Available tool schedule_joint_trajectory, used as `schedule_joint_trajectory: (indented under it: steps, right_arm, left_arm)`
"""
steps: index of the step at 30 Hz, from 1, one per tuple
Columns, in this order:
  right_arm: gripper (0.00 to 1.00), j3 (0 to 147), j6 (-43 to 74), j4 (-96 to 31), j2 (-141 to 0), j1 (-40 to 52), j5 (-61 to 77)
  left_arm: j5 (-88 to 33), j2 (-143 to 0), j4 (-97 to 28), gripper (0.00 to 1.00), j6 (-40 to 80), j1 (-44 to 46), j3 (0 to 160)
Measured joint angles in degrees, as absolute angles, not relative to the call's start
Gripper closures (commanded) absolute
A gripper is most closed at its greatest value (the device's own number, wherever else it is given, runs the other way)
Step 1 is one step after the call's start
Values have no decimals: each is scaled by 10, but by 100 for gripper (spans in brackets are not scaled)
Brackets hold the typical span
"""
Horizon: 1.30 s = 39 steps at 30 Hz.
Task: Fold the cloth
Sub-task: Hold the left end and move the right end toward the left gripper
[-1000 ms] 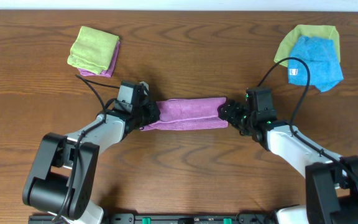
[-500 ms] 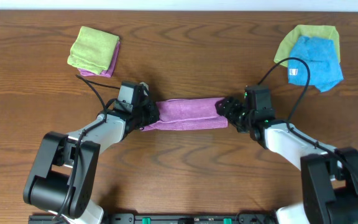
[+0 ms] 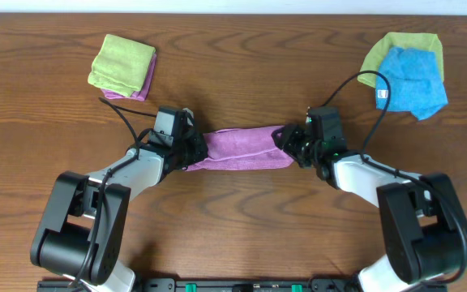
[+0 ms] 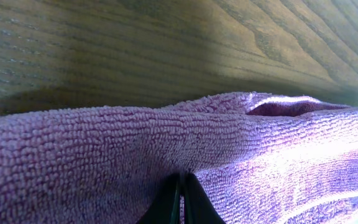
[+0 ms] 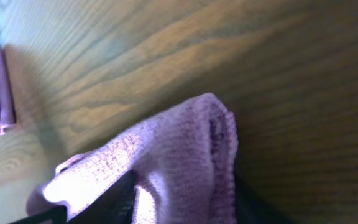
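Overhead view: the cloth (image 3: 246, 148) is sitting at the centre of the surface (image 3: 242, 49), drawn into a narrow purple band with its long axis running from 9 o'clock to 3 o'clock. The band is showing lengthwise folds and is tilting slightly, with its 3 o'clock end a little higher in the picture. I cannot tell whether its middle is resting on the surface or hanging just off it.

The left gripper (image 3: 193, 148) is meeting the cloth at its 9 o'clock end. In the left wrist view the purple pile is filling most of the picture, and the jaws are showing only as a thin dark wedge at 6 o'clock, pressed together with cloth bunching over them. They are pinching that end.

The right gripper (image 3: 289, 142) is meeting the cloth at its 3 o'clock end. In the right wrist view a rounded, doubled edge of cloth is sticking out over the wood, and one dark jaw is lying along it at 7 o'clock. The jaws are still closing on this end.

Off to the sides: a folded green cloth (image 3: 122, 63) is lying at 10 o'clock on a purple layer. A blue cloth (image 3: 412, 81) is lying at 2 o'clock, overlapping a lime-green cloth (image 3: 396, 47). Both piles are sitting well apart from the purple band.
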<state>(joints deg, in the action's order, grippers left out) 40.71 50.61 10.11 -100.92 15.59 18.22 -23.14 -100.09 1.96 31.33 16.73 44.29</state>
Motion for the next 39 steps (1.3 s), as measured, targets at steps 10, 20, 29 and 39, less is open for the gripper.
schedule_joint_trajectory:
  steps: [10,20,29,39]
  right_arm:
    - [99,397,469,163,-1023,157,202]
    - [98,396,462,168,-939,159,230]
    - [99,430,448,105,-902,223,202]
    - [99,498,359,19,-902,275,124]
  left_arm:
    - [-232,-1001,19,94,313,167,443]
    - [-232,-1001,14,94,313,167,452]
    - [-232,-1001,12,94,313,167,458]
    - [-232,-1001,9,94,313,167,458]
